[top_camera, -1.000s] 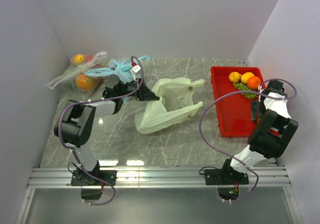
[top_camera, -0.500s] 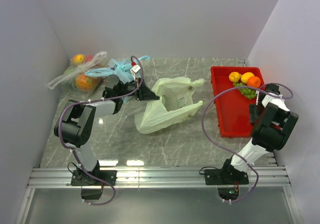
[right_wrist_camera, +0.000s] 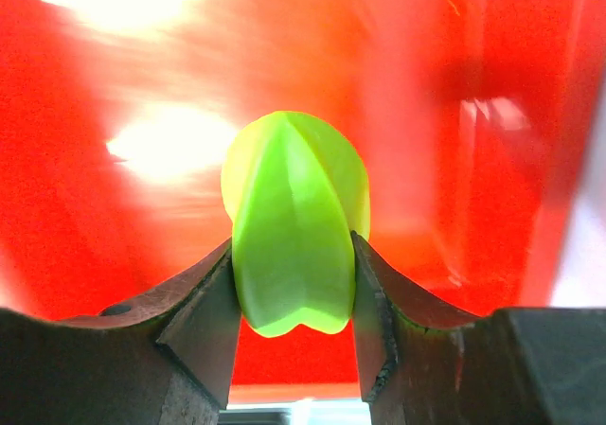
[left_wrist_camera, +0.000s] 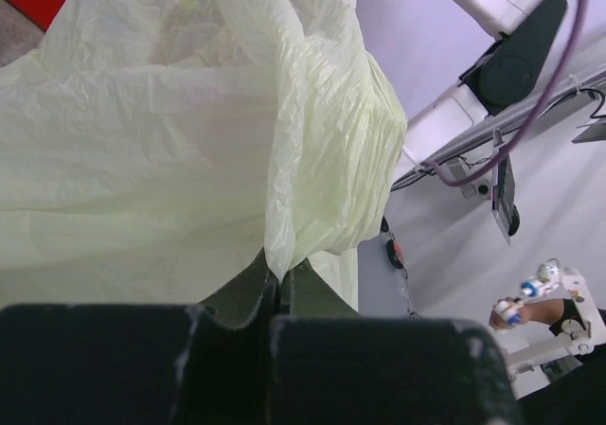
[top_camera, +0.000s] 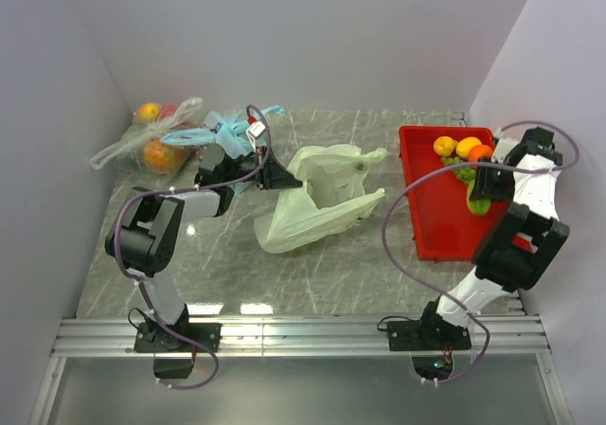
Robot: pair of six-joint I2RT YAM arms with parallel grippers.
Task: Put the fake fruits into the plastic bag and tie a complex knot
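The pale green plastic bag (top_camera: 322,203) lies crumpled mid-table, its mouth facing right. My left gripper (top_camera: 284,181) is shut on the bag's left edge; in the left wrist view the film (left_wrist_camera: 170,141) is pinched between the closed fingers of that gripper (left_wrist_camera: 280,278). My right gripper (top_camera: 480,193) is shut on a lime-green ridged fake fruit (right_wrist_camera: 294,226), held over the red tray (top_camera: 431,217). Two yellow-orange fruits (top_camera: 444,146), an orange ball (top_camera: 482,152) and a green grape bunch (top_camera: 459,166) lie at the tray's far end.
A light blue bag (top_camera: 222,127) and a clear bag of wrapped fruits (top_camera: 151,146) lie at the back left, behind my left arm. Walls close in the table on the left, back and right. The tray's red floor (right_wrist_camera: 398,84) fills the right wrist view.
My right arm has swung up and back over the tray's right side, with the lime-green fruit now showing in its gripper. My left gripper still holds the bag, barely moved.
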